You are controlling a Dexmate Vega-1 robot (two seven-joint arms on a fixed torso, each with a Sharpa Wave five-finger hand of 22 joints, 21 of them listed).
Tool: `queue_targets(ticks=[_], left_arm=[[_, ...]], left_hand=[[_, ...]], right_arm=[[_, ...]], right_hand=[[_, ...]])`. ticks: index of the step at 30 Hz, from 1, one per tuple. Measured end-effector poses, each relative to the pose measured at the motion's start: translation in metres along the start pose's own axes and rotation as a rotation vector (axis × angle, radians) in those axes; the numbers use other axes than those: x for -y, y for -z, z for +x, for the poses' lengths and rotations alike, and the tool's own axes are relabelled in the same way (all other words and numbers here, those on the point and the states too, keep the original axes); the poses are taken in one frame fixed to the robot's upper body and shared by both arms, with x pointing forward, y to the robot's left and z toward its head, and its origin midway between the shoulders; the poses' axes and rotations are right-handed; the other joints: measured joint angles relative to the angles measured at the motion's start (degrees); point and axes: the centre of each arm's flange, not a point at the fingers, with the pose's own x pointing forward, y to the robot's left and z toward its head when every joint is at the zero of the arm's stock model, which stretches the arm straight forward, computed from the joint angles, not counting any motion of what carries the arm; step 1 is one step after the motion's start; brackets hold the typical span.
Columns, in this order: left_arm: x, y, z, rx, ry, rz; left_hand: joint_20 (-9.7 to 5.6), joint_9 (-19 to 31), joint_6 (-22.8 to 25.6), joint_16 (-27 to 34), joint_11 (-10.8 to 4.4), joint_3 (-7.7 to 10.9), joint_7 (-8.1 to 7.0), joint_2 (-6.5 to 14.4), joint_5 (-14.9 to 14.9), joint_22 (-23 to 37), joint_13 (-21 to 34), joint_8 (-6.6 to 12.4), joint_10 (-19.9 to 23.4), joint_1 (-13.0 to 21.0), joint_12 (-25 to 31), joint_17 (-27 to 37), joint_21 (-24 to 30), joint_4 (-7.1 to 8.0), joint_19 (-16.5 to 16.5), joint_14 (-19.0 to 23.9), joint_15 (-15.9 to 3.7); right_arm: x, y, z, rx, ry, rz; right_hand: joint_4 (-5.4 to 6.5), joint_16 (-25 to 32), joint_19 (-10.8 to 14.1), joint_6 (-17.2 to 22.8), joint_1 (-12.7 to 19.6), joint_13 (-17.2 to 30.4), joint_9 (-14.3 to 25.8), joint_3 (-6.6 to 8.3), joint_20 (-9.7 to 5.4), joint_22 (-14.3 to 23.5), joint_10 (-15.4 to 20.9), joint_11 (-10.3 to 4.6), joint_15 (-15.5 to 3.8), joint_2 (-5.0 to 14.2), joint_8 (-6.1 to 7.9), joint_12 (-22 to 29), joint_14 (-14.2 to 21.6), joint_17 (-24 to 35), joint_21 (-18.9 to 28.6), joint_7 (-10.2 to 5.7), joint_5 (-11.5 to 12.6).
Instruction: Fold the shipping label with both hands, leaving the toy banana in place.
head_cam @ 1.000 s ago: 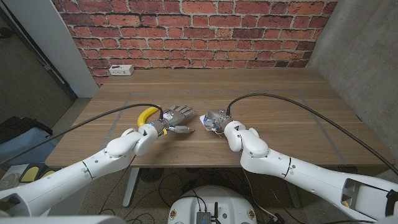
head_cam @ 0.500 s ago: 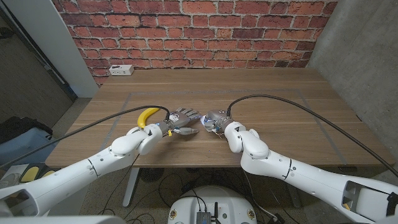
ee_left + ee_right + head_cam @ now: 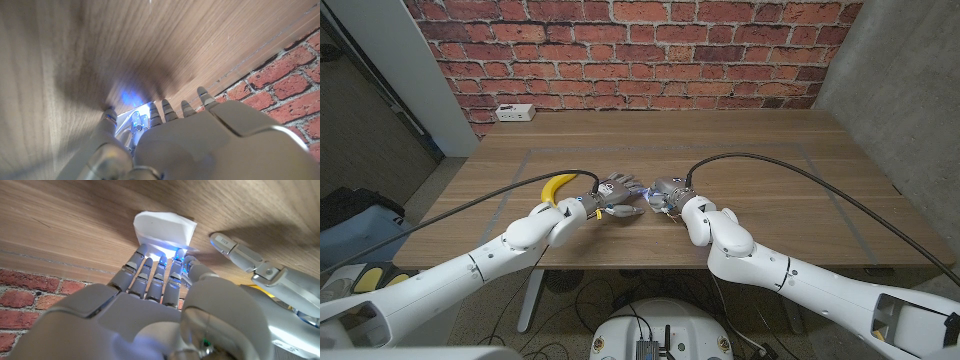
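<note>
Your right hand [image 3: 665, 192] grasps the white shipping label [image 3: 164, 229] at table centre, fingertips on its near edge. Your left hand [image 3: 613, 191], fingers spread and released, sits at its 9 o'clock. The toy banana [image 3: 555, 187] lies at 9 o'clock beyond that hand.

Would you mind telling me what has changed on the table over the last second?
The left hand has slid toward the right hand, closing most of the gap between them over the label. The right hand has stayed put, with its fingers on the label's edge. The banana and the white box near the wall have not moved.
</note>
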Motion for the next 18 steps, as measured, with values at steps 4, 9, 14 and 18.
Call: queue_targets(ticks=[4,9,14,18], left_arm=[[0.0001,-0.0013,0.0022,0.005,0.008,0.003],[0.0006,-0.0031,0.0050,0.011,0.019,0.005],[0.0011,-0.0040,0.0067,0.013,0.029,0.006],[0.0014,-0.0051,0.0077,0.014,0.037,0.008]], left_hand=[[0.00,0.0,-0.2,0.0,-0.28,-0.23,-0.15,0.0,0.0,0.0,0.0,-0.23,-0.3,0.0,-0.4,0.0,0.0,0.23,0.0,0.0,0.00],[0.00,-0.1,0.8,0.0,-0.78,-0.71,1.44,0.3,0.2,0.0,0.0,-0.25,0.1,-0.3,-0.4,0.1,-0.4,0.22,0.0,0.0,-0.04],[0.32,-0.2,1.7,0.0,-0.86,-0.88,1.86,0.3,0.2,0.0,0.0,-0.18,1.2,-0.3,-0.4,0.2,-0.4,0.39,-0.3,0.9,-0.31],[0.32,-0.2,2.3,0.0,-0.52,-0.99,1.89,0.3,0.2,0.0,0.0,-0.19,1.5,-0.9,-0.4,0.2,-0.4,0.50,-0.3,1.4,-0.23]], right_arm=[[0.0004,-0.0003,-0.0006,0.004,0.002,0.003],[0.0007,-0.0004,-0.0006,0.008,0.002,0.008],[0.0013,-0.0005,-0.0006,0.017,0.006,0.020],[0.0030,0.0000,-0.0012,0.025,0.025,0.028]], right_hand=[[0.04,0.0,0.0,0.0,0.0,0.0,0.0,-0.29,0.00,0.0,0.0,0.00,0.00,0.00,-0.23,0.0,0.0,0.0,0.0,0.00,0.0],[-0.05,0.0,0.0,0.0,0.3,0.0,0.0,-0.37,-0.03,0.0,0.0,0.00,0.00,0.31,-0.23,0.0,0.0,0.0,0.0,0.00,0.0],[-0.05,0.0,0.1,0.0,0.3,0.0,0.0,-0.37,-0.10,0.0,0.0,0.00,0.00,0.31,-0.39,0.0,0.0,0.0,0.0,0.00,0.0],[0.00,-0.4,0.3,-1.2,0.3,0.0,0.0,-0.80,0.10,0.0,-0.8,-0.77,0.00,0.31,-1.18,-0.7,0.0,0.1,0.0,-1.10,0.0]])
